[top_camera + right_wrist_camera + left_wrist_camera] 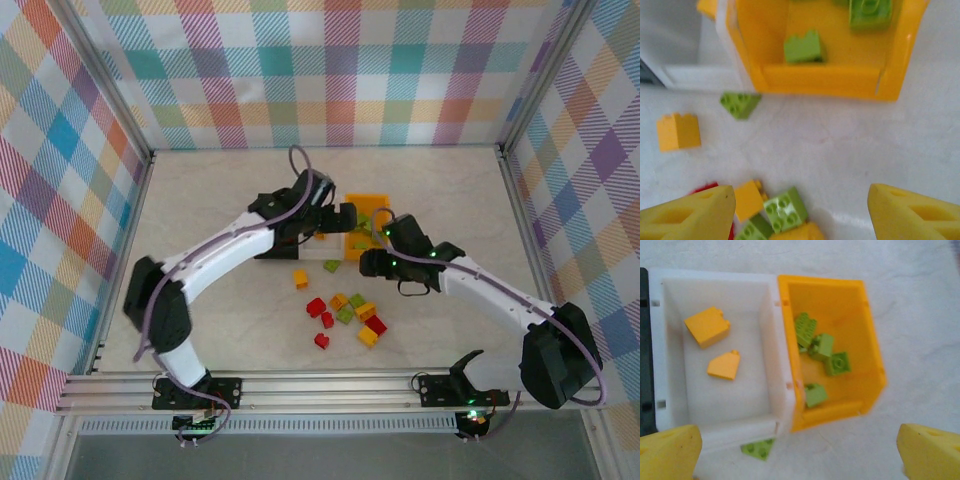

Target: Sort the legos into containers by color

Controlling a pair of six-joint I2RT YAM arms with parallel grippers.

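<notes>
My left gripper (800, 456) hangs open and empty above the near edge of the white container (771, 340) and the orange-yellow container (840, 295). Two orange-yellow legos (707, 326) lie in the white one. Several green legos (838, 363) lie in the orange-yellow one. The black container (644, 340) shows as a strip at the far left. My right gripper (800, 215) is open and empty, low over the table in front of the orange-yellow container (820, 80), beside a cluster holding a green lego (785, 209) and an orange-yellow lego (748, 200).
A loose green lego (758, 448) lies on the table against the white container's near wall. An orange-yellow lego (678, 131) sits apart to the left. Red, green and orange-yellow legos (345, 315) are scattered mid-table. Metal frame rails (300, 388) edge the table.
</notes>
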